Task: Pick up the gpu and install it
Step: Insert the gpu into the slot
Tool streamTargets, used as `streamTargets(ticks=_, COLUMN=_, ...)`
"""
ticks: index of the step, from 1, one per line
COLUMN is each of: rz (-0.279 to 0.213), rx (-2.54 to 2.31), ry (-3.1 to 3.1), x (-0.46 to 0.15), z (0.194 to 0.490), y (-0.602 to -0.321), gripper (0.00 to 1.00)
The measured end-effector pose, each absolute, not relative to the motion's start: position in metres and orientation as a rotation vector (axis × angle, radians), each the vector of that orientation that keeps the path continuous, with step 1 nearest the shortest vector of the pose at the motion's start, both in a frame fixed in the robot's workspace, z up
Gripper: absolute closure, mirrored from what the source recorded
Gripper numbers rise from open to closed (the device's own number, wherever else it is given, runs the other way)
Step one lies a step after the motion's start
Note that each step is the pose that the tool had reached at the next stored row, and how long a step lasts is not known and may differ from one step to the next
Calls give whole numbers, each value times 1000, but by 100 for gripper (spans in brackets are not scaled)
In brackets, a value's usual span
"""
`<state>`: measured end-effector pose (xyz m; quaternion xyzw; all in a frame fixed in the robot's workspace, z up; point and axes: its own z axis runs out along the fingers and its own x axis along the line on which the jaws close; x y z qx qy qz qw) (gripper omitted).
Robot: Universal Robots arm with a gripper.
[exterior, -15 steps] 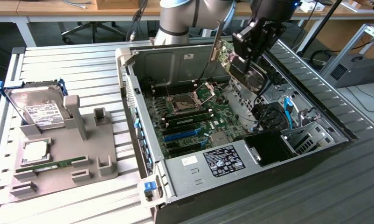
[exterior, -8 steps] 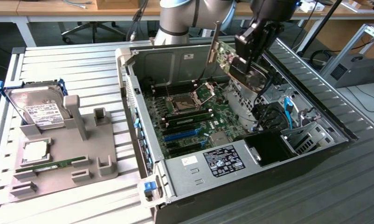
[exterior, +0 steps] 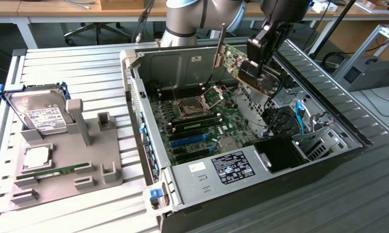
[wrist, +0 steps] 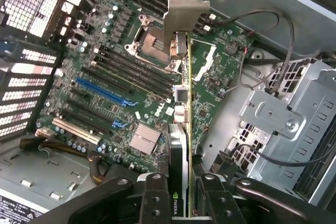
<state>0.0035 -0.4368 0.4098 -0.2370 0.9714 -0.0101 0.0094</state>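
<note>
The gpu (exterior: 241,62) hangs in the air over the open computer case (exterior: 349,136), tilted, its silver end bracket (exterior: 219,48) pointing up and its black fan face toward the exterior view's right. My gripper (exterior: 256,67) is shut on the card's black end. In the wrist view the gpu (wrist: 210,87) runs edge-on away from my gripper (wrist: 182,205), with the bracket (wrist: 184,9) at its far end and a finger (wrist: 155,198) pressed on each side. Below it lies the motherboard (wrist: 105,66) with its blue expansion slots (wrist: 100,90).
On the exterior view's left, a grey fixture (exterior: 58,155) carries a silver hard drive in a blue frame (exterior: 39,114), a CPU (exterior: 36,158) and a narrow green RAM stick (exterior: 52,171). Inside the case are a drive cage (wrist: 283,114), loose cables (wrist: 262,19) and the power supply (exterior: 230,167).
</note>
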Motion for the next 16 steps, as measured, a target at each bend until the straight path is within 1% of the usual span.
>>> streamTargets(ticks=16, rz=-75, rx=-988, ry=2968, x=3, z=410, y=-436, gripper=73)
